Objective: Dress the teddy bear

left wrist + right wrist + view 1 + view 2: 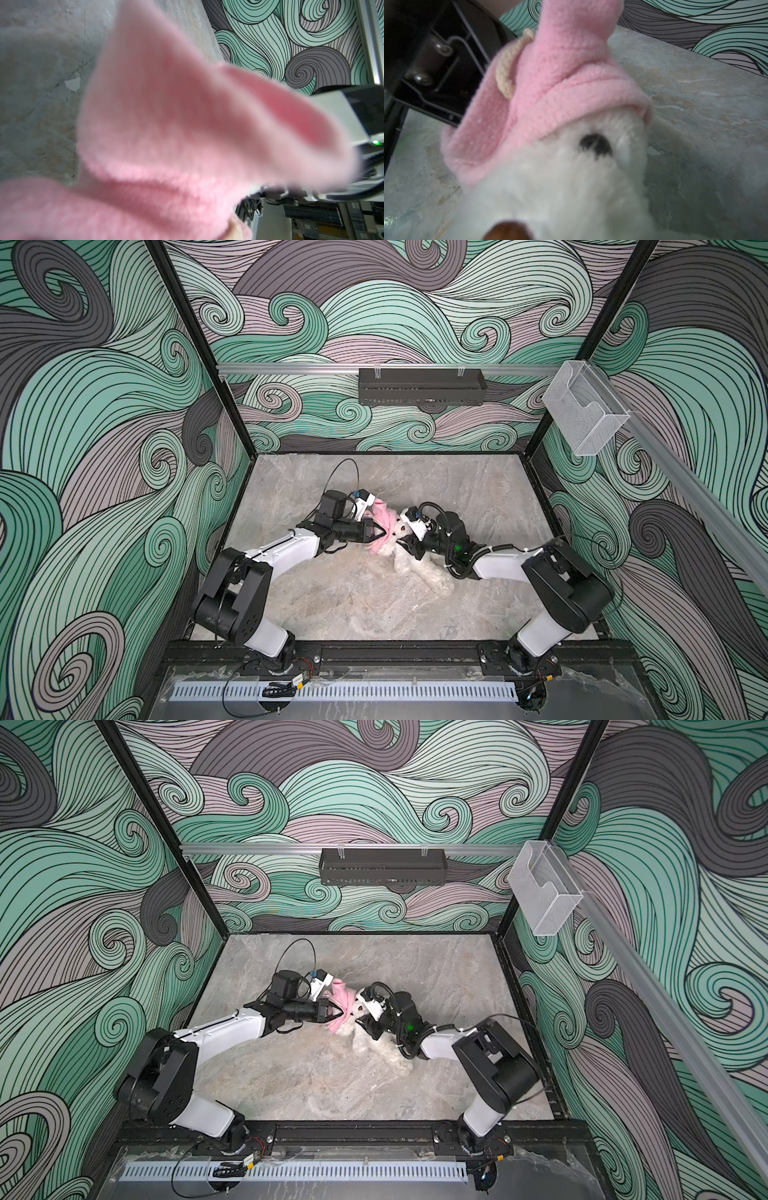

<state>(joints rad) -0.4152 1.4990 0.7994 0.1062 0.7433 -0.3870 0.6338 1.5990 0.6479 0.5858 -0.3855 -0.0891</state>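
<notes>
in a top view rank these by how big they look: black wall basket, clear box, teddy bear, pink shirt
1. black wall basket and clear box: look about alike, so not ranked
2. teddy bear, partly hidden
3. pink shirt

Item count, as shown in both top views:

- Robot arms: two, a left arm (286, 549) and a right arm (498, 566).
- Grippers: two, a left gripper (381, 534) and a right gripper (406, 548).
- Teddy bear (409, 564): one, white.
- Pink garment (384, 524): one.
- Tabletop (457, 489): one, stone-patterned.
- Black perforated tray (422, 387): one.
- Clear plastic holder (582, 410): one.
- Aluminium rails: two, a back rail (291, 366) and a side rail (685, 481).
- Slotted strip (345, 691): one.
</notes>
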